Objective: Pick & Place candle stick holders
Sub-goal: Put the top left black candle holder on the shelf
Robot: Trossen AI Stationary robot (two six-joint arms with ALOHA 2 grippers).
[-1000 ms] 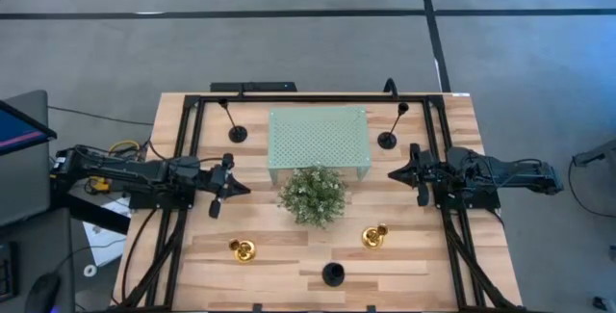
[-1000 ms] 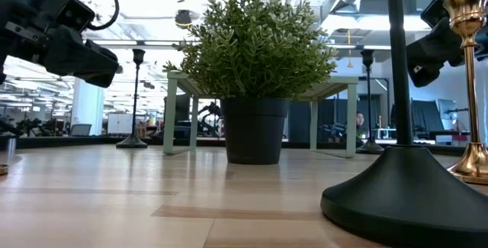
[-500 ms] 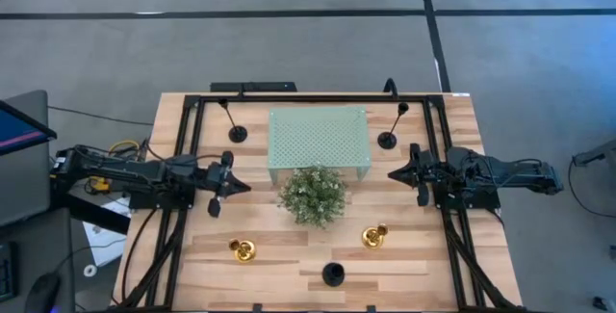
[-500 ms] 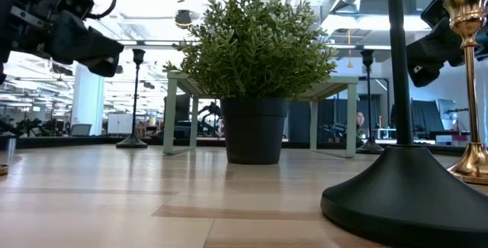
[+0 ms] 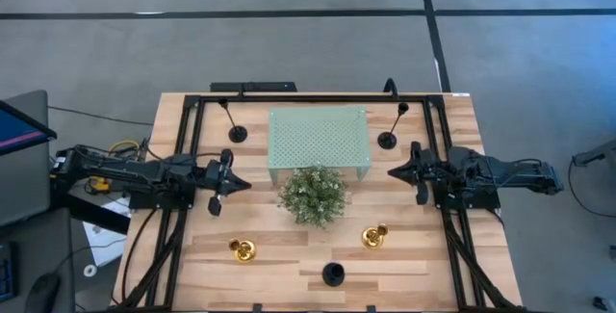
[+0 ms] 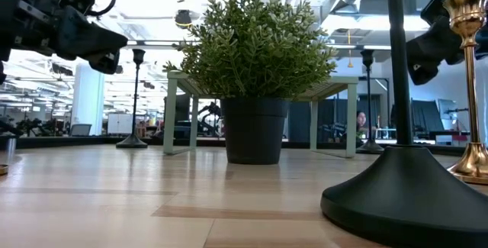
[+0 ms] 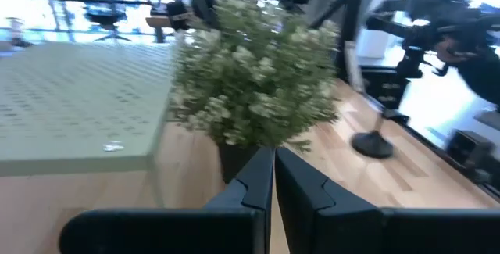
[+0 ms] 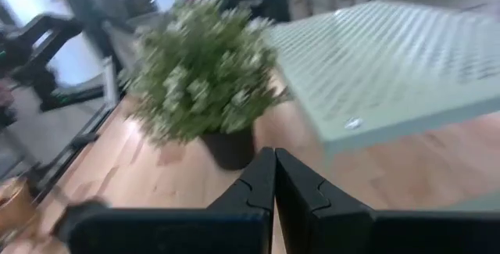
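Observation:
Three black candle stick holders stand on their disc bases: one far left [image 5: 234, 132], one far right [image 5: 387, 140], one near the front edge [image 5: 333, 273], which looms large in the low view [image 6: 404, 194]. Two gold holders stand at near left [image 5: 243, 250] and near right [image 5: 374, 237], the latter also in the low view [image 6: 467, 88]. My left gripper [image 5: 243, 187] hovers left of the plant, shut and empty [image 7: 273, 177]. My right gripper [image 5: 395, 174] hovers right of the plant, shut and empty [image 8: 275, 177].
A bushy green plant in a dark pot [image 5: 313, 195] stands mid-table between the grippers. A pale green perforated stand [image 5: 319, 138] sits behind it. A black frame [image 5: 308, 97] runs along the table's far edge and sides. Bare wood lies in front of the plant.
My left gripper has risen a little and edged toward the plant, staying shut. Nothing on the table has moved.

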